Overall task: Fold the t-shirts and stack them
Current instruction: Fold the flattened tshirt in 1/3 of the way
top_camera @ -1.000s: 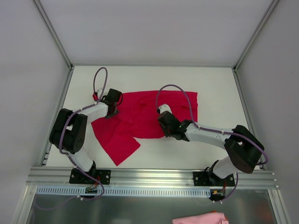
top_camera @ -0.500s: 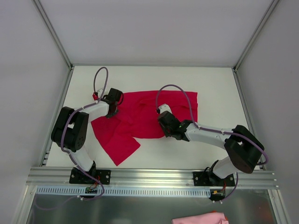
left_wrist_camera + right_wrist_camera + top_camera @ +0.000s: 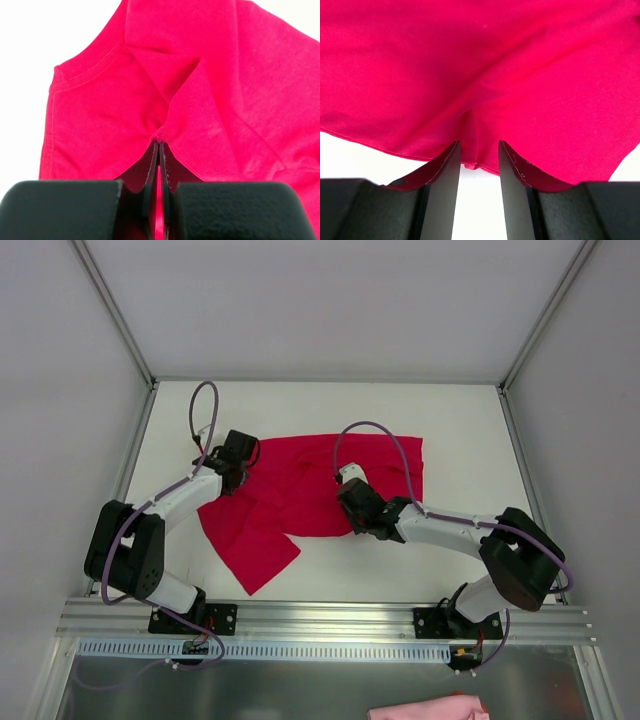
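From the top, the red t-shirt lies spread out on the white table, a bit crumpled, and one corner points down at the near edge. The left gripper sits on the shirt's left side. The right gripper sits on the middle of the shirt, close to its near hem. A pink cloth peeks in at the bottom, off the table.

From the left wrist, the left gripper is pinched tight on a little peak of the t-shirt. The cloth folds up around the pinch. White table shows on the left.

From the right wrist, the right gripper has its fingers apart. The hem of the t-shirt dips between them, and the cloth lies beneath both fingers
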You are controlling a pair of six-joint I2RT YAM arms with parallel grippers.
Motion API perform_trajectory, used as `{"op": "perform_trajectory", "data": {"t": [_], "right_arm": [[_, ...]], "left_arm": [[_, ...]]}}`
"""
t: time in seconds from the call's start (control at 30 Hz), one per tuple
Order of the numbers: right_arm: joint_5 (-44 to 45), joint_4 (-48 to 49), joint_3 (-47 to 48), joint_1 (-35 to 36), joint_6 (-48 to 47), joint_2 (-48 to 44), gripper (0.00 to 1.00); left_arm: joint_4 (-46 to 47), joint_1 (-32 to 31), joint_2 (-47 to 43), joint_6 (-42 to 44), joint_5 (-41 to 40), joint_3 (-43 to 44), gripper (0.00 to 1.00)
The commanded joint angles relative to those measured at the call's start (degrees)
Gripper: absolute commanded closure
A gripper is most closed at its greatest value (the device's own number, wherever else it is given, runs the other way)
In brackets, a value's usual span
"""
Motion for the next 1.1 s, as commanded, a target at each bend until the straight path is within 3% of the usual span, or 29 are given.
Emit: {"op": "perform_trajectory", "data": {"t": [0.0,0.4,0.87,0.93,0.97,1.07], "right_arm": [[0.15,0.5,1.75,0.29,-0.37,-0.25,0.6],[-1.16,0.24,2.1,0.64,-0.2,-0.43,0.6],[-1.25,-0.37,2.98,1.17,-0.2,0.09,0.6],[-1.25,-0.46,3.16,1.17,-0.11,0.18,0.6],[-1.25,-0.46,3.24,1.17,-0.02,0.27,0.6],[-1.51,-0.37,3.59,1.25,-0.2,1.06,0.6]], "left_arm": [[-2.84,-1.5,-2.08,-2.34,-2.88,-1.58,1.0],[-9.17,-11.95,-3.84,-9.46,-7.19,-2.72,1.0],[-16.9,-16.88,-5.25,-15.0,-10.36,-3.69,1.0],[-17.34,-17.85,-6.21,-15.09,-10.62,-4.12,0.74],[-17.17,-18.29,-6.65,-15.09,-10.88,-4.3,0.53],[-18.13,-18.65,-6.92,-14.83,-12.2,-3.43,0.34]]}}
